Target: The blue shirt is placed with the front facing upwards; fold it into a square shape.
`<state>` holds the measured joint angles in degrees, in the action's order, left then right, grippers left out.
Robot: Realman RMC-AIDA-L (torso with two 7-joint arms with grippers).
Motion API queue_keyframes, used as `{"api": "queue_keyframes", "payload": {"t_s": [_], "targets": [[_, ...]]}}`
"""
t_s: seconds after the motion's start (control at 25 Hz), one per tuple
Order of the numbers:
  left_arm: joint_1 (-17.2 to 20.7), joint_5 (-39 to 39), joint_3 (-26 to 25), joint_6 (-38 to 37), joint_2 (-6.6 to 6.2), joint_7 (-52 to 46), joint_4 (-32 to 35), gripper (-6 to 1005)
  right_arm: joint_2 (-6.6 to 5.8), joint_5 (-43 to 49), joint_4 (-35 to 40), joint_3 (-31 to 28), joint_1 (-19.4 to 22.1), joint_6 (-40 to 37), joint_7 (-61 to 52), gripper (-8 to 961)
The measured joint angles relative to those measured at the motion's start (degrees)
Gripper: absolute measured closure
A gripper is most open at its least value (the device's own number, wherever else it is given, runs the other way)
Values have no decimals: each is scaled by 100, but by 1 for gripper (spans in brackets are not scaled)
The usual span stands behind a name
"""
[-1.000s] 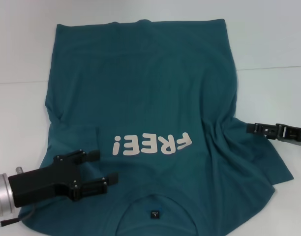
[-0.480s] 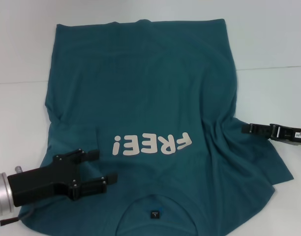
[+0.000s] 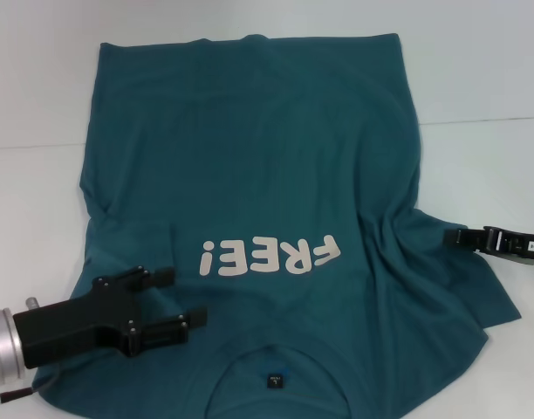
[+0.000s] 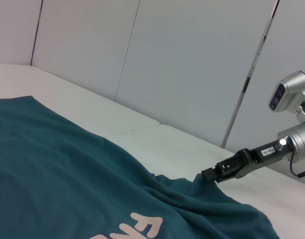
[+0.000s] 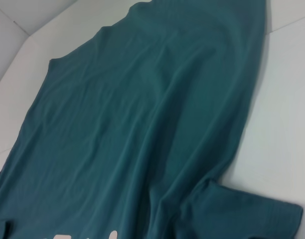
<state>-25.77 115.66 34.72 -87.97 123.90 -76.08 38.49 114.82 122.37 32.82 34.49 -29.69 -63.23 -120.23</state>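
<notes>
Two black fingers of the left gripper (image 3: 175,297) stand apart over the left shoulder of the blue shirt (image 3: 258,175), holding nothing; the right gripper (image 3: 463,236) sits at the right sleeve's edge, and whether it pinches cloth I cannot tell. A shallow bite at either side would likely let the soft cotton slip and skew the fold. Limp, matte knit lies front-up on the white table (image 3: 494,78), hem far, creased by the sleeve, pale "FREE!" lettering (image 3: 271,255) smooth

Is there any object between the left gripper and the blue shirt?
Nothing visible. The left gripper, fingers open, hangs directly over the blue shirt near its left shoulder, with only cloth under it. The right gripper is at the shirt's right sleeve edge.
</notes>
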Motion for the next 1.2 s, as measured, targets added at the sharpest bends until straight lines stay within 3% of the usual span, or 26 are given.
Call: {"api": "queue_keyframes", "payload": {"t_s": [0.12, 0.76, 1.2], "targets": [[6, 0, 0, 0, 2, -1, 0, 122, 12, -7, 22, -20, 16, -13, 18, 597], [18, 0, -6, 0, 3, -3, -82, 122, 18, -609, -12, -181, 250, 180, 296, 950], [-23, -37, -9, 7, 2, -38, -160, 122, -125, -619, 43, -363, 457, 203, 310, 951]]}}
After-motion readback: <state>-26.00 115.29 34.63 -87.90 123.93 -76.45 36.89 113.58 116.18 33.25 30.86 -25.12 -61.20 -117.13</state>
